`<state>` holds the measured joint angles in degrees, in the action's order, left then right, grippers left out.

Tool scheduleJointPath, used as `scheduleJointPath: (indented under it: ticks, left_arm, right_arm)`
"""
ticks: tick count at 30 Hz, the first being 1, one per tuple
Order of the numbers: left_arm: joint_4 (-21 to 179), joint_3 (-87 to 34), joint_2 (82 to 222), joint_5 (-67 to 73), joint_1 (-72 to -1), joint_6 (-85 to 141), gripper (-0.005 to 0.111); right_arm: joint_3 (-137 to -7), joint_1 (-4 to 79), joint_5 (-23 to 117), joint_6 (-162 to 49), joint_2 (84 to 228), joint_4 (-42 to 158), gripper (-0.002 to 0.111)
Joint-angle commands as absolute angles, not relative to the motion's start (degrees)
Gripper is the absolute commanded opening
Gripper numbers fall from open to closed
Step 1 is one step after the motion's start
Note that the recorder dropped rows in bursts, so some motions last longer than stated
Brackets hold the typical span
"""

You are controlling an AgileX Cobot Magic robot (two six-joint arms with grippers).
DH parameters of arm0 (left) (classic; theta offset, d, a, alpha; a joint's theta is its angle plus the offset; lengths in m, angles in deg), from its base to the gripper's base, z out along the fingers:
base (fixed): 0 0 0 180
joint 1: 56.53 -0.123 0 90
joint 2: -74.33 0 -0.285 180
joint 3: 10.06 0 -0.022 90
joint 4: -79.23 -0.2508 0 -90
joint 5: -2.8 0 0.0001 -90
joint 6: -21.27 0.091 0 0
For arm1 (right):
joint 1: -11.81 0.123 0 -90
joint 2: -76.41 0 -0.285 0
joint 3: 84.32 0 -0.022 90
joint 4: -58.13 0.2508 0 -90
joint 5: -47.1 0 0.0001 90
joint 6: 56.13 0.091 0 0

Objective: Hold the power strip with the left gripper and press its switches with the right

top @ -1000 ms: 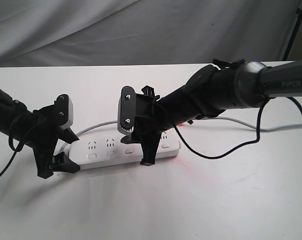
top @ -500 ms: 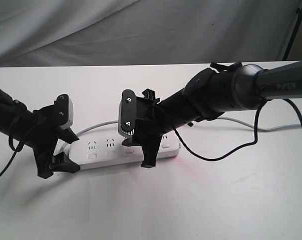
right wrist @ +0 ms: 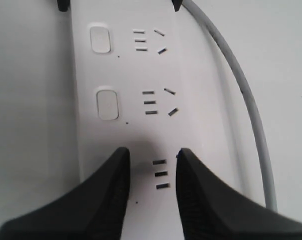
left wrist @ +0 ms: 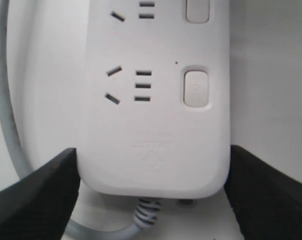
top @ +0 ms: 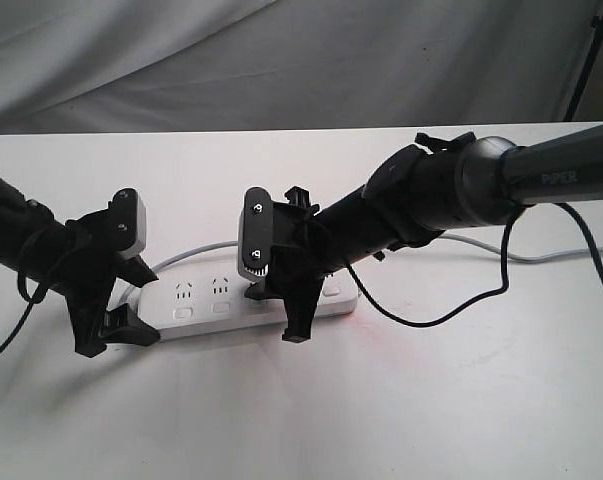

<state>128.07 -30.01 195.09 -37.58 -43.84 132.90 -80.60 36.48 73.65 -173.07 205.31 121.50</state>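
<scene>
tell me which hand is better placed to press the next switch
Right. The right hand hangs over the middle of the power strip, one fingertip over the row of switches. The left hand straddles the strip's end by the cord, apparently gripping it, so it is busy.

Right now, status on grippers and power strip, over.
Left gripper clamped on power strip, cord end. Right gripper jaws slightly apart, one finger hiding the middle switch. Cord runs behind strip, nothing blocking.
</scene>
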Motion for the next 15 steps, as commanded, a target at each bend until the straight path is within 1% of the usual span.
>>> scheduleJointPath:
  ticks: [1, 15]
  left_arm:
    - [128.18, -29.66, 194.89, -37.99, -43.63, 132.72, 0.069]
    - [128.18, -29.66, 194.89, -37.99, -43.63, 132.72, 0.069]
  right_arm:
    - [-80.28, 36.39, 73.58, -173.43, 205.7, 121.28, 0.031]
    - [-80.28, 36.39, 73.84, -173.43, 205.95, 120.19, 0.031]
